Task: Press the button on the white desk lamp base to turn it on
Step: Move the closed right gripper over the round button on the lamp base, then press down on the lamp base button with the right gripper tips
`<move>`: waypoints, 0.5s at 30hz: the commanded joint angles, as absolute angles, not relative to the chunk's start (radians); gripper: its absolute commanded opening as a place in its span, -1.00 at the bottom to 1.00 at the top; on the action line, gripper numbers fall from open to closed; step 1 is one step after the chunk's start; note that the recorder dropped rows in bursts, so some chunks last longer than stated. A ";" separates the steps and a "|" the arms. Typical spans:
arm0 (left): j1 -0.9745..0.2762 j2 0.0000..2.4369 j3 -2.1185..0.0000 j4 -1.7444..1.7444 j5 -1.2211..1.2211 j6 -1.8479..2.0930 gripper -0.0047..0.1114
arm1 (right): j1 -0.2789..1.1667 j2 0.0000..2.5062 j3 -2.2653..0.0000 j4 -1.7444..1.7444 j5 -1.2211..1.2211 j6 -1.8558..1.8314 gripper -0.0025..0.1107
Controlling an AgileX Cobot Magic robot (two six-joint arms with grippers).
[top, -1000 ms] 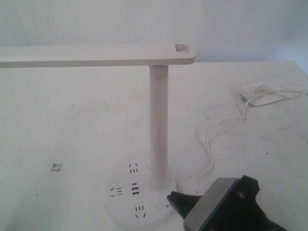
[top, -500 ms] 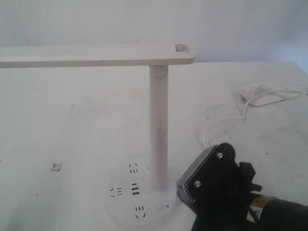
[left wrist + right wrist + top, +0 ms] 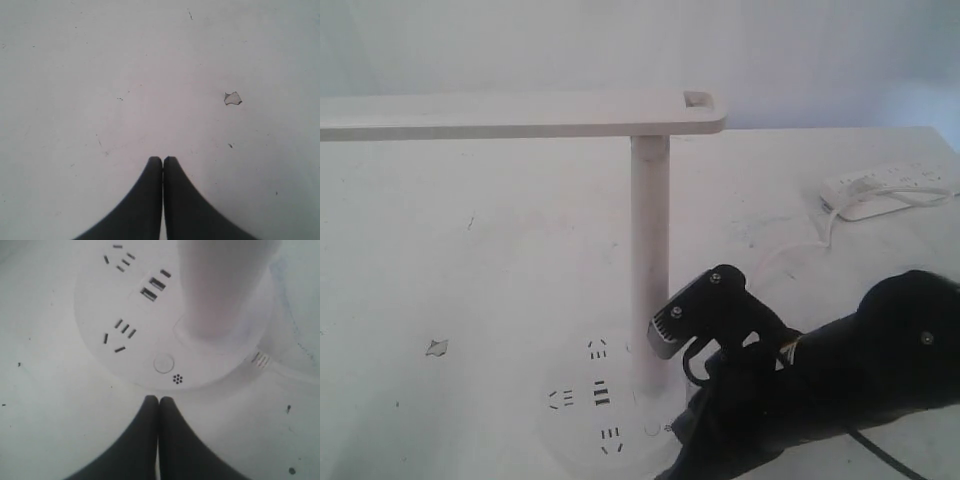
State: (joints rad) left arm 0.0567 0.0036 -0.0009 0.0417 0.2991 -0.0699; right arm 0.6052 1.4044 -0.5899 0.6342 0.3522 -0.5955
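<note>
The white desk lamp base [image 3: 100, 300] is a round flat disc with dark socket slots and USB ports; it also shows in the exterior view as a disc [image 3: 575, 425] at the bottom middle. The button [image 3: 164, 363] sits near the rim, with a small dotted sun mark [image 3: 177, 379] beside it. My right gripper [image 3: 159, 399] is shut and empty, its tips just off the rim, a short way from the button. In the exterior view the button [image 3: 652, 430] shows right at the edge of my right arm [image 3: 800, 380]. My left gripper [image 3: 163, 159] is shut over bare table.
The lamp's pole [image 3: 649, 250] rises from the base and carries a long flat arm [image 3: 520, 113] reaching left. A white cable [image 3: 770, 265] runs to an oblong power strip [image 3: 885, 188] at the back right. A small chip [image 3: 437, 347] marks the tabletop on the left.
My right arm has swung up and to the left, over the base's right side, and now covers more of the base. The lamp has not moved.
</note>
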 commanded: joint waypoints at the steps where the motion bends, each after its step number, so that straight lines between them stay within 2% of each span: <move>1: 0.053 0.000 0.000 0.038 0.307 -0.071 -0.92 | 0.596 1.424 -0.597 0.738 0.371 -0.719 -0.96; 6: 0.053 0.000 0.000 0.038 0.307 -0.071 -0.92 | 0.596 1.435 -0.604 1.000 0.382 -0.994 -0.96; 15: 0.053 0.000 0.000 0.038 0.307 -0.071 -0.92 | 0.596 1.515 -0.620 1.042 0.308 -1.009 -0.96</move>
State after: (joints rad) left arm 0.0567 0.0036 -0.0009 0.0417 0.2991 -0.0699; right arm 0.5994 1.4960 -0.6157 1.0298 0.3210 -0.9944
